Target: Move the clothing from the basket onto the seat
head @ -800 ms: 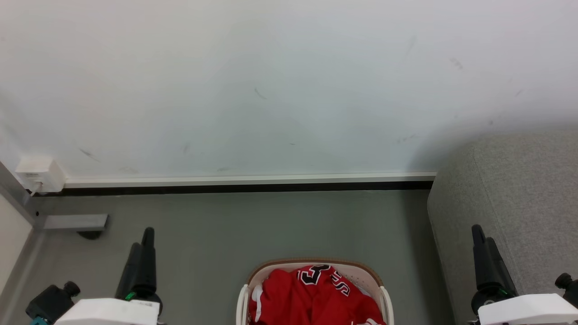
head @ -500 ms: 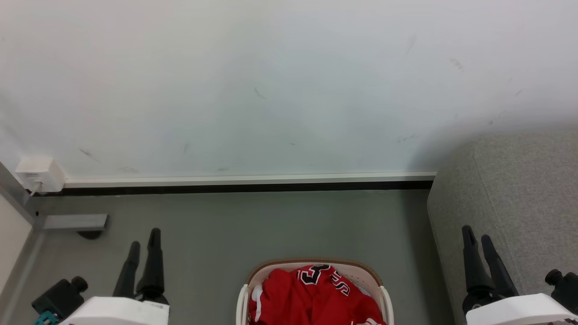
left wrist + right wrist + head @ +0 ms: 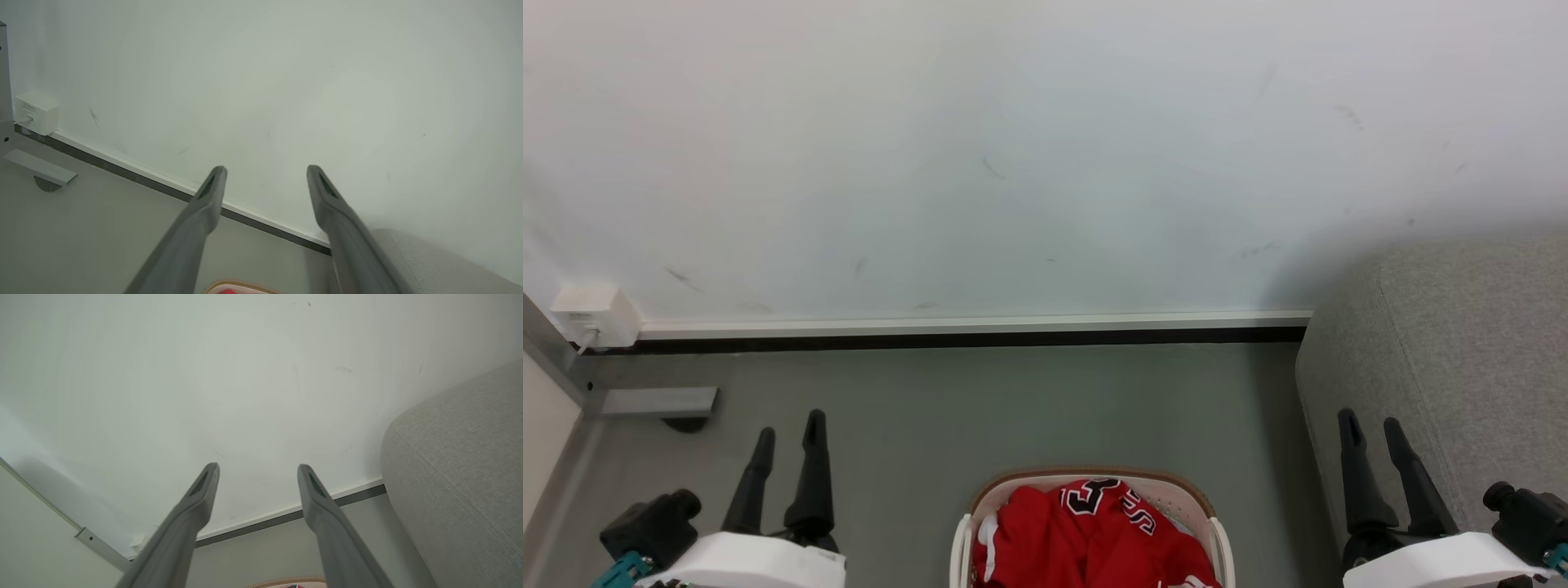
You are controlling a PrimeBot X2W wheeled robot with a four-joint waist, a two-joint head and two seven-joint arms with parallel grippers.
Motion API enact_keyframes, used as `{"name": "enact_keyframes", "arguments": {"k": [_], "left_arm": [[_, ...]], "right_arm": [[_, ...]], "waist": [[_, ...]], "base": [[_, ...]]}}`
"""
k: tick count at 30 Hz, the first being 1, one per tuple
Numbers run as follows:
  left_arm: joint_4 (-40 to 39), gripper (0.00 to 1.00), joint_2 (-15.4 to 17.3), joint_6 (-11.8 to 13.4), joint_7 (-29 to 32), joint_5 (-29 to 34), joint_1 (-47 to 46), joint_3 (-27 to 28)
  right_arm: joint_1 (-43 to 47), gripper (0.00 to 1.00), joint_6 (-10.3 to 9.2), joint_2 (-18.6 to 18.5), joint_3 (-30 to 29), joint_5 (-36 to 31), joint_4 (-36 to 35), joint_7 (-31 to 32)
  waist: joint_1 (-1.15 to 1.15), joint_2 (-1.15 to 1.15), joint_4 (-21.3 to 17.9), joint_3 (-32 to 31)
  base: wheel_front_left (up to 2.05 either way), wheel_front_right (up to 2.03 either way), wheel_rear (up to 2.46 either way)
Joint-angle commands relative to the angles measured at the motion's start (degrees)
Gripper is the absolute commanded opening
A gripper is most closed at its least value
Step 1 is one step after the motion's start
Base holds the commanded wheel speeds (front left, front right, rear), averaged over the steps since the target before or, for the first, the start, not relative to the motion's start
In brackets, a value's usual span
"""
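Observation:
The red jersey (image 3: 1090, 535) with white trim and dark letters lies bunched in the cream basket (image 3: 1196, 500) at the bottom centre of the head view. Its brown rim (image 3: 241, 283) peeks in at the bottom of the left wrist view. The light grey sofa (image 3: 1462, 343) fills the right side, also seen as the sofa (image 3: 466, 465) in the right wrist view. My left gripper (image 3: 788, 429) stands open left of the basket, holding nothing. My right gripper (image 3: 1370, 429) stands open in front of the sofa's side, right of the basket. Both show spread fingers: left gripper (image 3: 265, 171), right gripper (image 3: 258, 469).
A white wall with a skirting board (image 3: 972, 325) runs behind the grey floor. A white wall socket box (image 3: 592, 314) and a grey metal bracket (image 3: 658, 402) sit at the far left. Open floor lies between the basket and the wall.
Both grippers stayed open, turning slightly. Each arm drifted slightly inward toward the basket. The jersey and basket stayed still.

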Motion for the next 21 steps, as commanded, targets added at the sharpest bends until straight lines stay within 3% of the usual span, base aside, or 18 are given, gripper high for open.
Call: {"name": "enact_keyframes", "arguments": {"k": [1, 21], "left_arm": [[-0.7, 1.0, 0.7, 0.1, -0.6, 1.9, 0.2, -0.3], [-0.5, 1.0, 1.0, 0.1, -3.5, 12.7, 0.6, -1.0]], "right_arm": [[-1.4, 1.0, -0.05, -0.6, 0.3, -1.5, -0.7, -0.6], [-1.4, 1.0, -0.07, -0.7, 0.9, -12.5, 0.7, -3.5]], "waist": [[0.0, 0.0, -0.1, 0.0], [0.0, 0.0, -0.3, -0.1]], "base": [[0.0, 0.0, 0.0], [0.0, 0.0, 0.0]]}}
